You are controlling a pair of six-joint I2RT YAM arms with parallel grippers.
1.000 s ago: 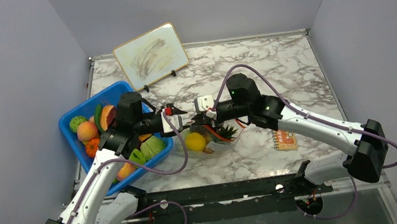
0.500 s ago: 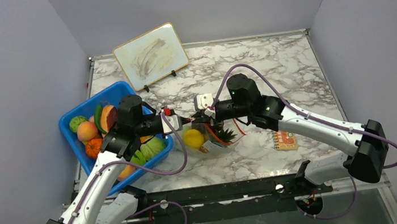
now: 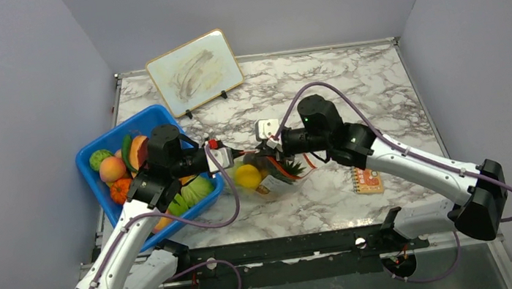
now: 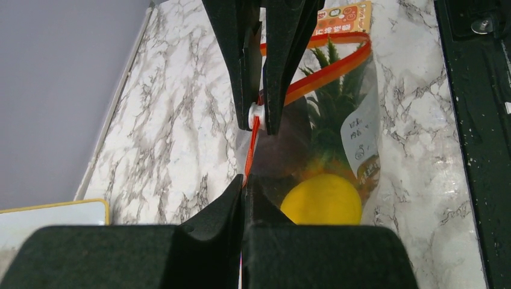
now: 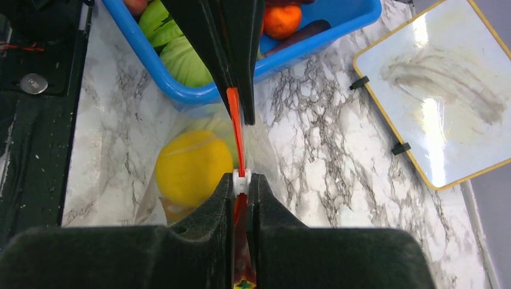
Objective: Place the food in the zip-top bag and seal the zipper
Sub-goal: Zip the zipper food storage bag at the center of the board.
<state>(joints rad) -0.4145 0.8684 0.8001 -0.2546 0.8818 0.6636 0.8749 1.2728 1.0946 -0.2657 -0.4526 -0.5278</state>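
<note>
The clear zip-top bag [image 3: 276, 180] lies mid-table with a yellow fruit [image 3: 248, 176] and a pineapple with spiky green leaves [image 3: 290, 168] inside. My left gripper [image 3: 238, 152] is shut on the left end of the orange-red zipper [image 4: 328, 66], its tips at the strip [image 4: 244, 179]. My right gripper [image 3: 258, 151] is shut on the white slider [image 5: 241, 179] on the strip [image 5: 236, 132]. In the left wrist view the strip past the slider [image 4: 256, 114] spreads into an open loop. The yellow fruit [image 5: 191, 165] lies below the strip.
A blue tub [image 3: 86, 169] with several more toy fruits stands at the left, right beside the bag; its rim shows in the right wrist view [image 5: 313, 42]. A whiteboard [image 3: 194, 71] leans at the back. A small orange notepad [image 3: 368, 180] lies to the right.
My left gripper has stayed in place and my right gripper has drawn slightly right, so the strip between them is a little longer. The bag and yellow fruit shifted a little left and back.
</note>
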